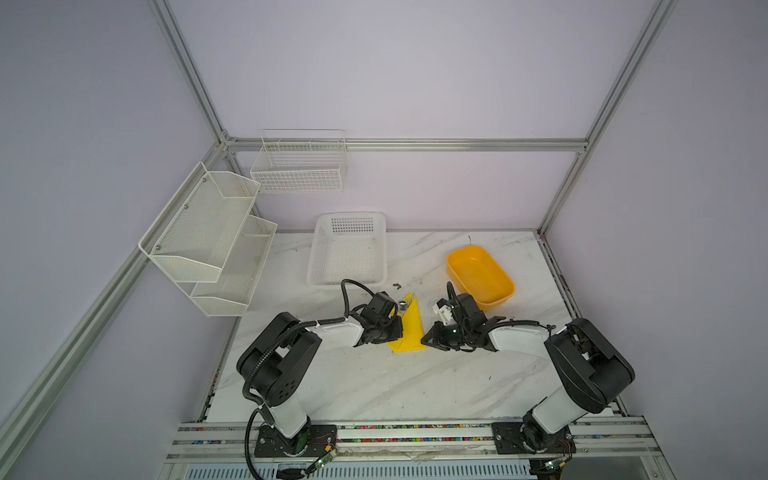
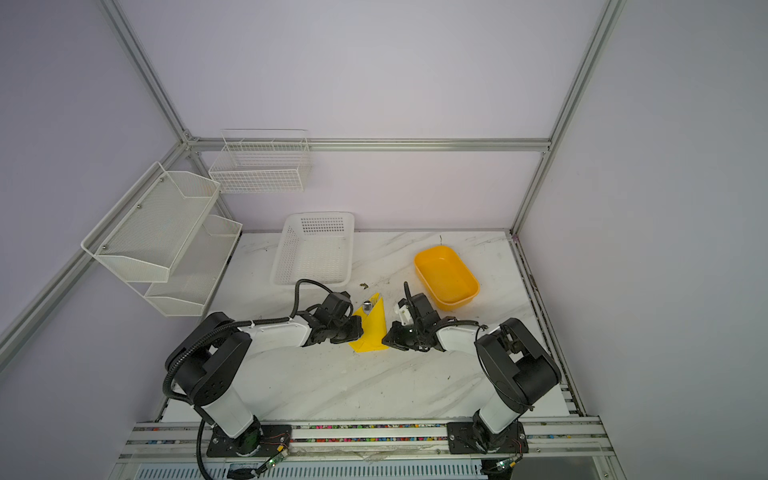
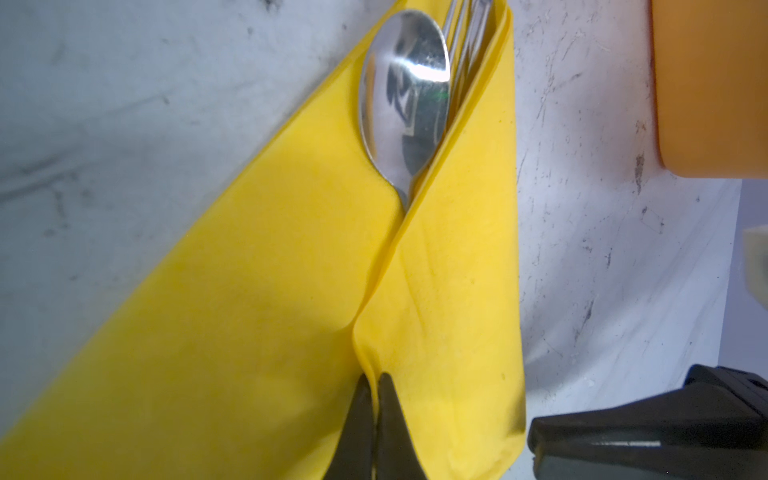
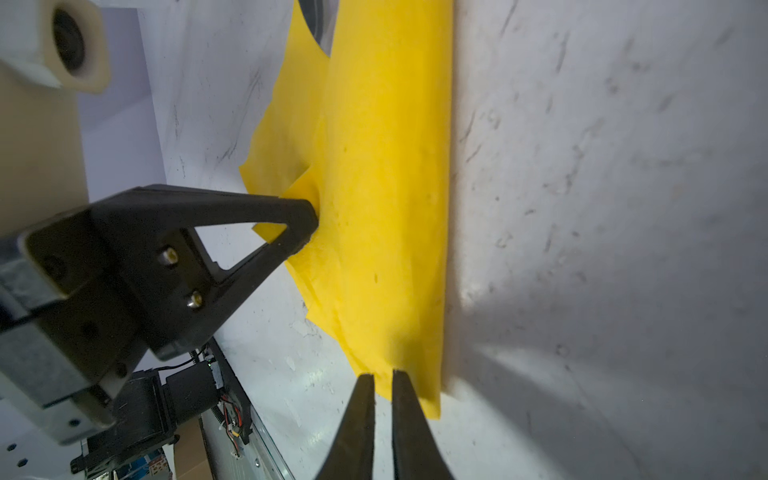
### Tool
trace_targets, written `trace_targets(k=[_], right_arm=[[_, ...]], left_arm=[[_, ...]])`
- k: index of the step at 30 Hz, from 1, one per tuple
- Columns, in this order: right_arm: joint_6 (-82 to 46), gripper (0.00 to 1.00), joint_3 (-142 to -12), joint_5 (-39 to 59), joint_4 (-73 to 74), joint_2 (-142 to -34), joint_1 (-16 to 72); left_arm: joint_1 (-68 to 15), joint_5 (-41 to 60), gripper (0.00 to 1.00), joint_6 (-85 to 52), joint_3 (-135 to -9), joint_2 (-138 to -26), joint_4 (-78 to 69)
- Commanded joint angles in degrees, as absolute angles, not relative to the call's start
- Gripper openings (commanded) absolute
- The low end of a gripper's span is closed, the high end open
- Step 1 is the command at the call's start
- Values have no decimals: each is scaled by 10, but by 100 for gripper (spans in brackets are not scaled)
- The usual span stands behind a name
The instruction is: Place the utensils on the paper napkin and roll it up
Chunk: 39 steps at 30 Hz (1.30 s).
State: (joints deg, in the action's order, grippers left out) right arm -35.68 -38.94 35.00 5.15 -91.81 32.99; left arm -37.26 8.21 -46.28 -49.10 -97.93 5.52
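Left gripper [image 3: 373, 380] tight on paper napkin [image 3: 249, 291] seam, utensils [image 3: 405, 95] within.

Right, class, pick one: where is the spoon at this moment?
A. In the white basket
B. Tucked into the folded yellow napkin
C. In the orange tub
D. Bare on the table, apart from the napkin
B: the bowl of the spoon pokes out of the fold of the paper napkin, and its handle is hidden inside the fold.

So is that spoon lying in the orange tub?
No, the spoon pokes its bowl out of the folded yellow napkin on the table, while the orange tub stands apart from it.
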Motion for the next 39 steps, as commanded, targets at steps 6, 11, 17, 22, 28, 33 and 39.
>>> trace_targets(k=[6, 11, 17, 22, 28, 33, 39], right_arm=[[-356, 13, -371, 376, 76, -934, 327], [-368, 13, -365, 400, 104, -945, 328], [-356, 13, -372, 379, 80, -960, 328], [-376, 13, -373, 384, 102, -921, 329], [-380, 14, -395, 355, 89, -914, 346], [-370, 14, -429, 311, 62, -931, 363], [-365, 14, -456, 286, 44, -944, 385]], left_arm=[[-369, 77, 0, -449, -543, -984, 47], [-369, 76, 0, -454, -538, -987, 47], [-370, 72, 0, -457, -534, -987, 47], [-369, 74, 0, -457, -534, -988, 47], [-369, 77, 0, -458, -533, -992, 44], [-369, 77, 0, -459, -532, -992, 43], [-370, 74, 0, -458, -533, -990, 46]])
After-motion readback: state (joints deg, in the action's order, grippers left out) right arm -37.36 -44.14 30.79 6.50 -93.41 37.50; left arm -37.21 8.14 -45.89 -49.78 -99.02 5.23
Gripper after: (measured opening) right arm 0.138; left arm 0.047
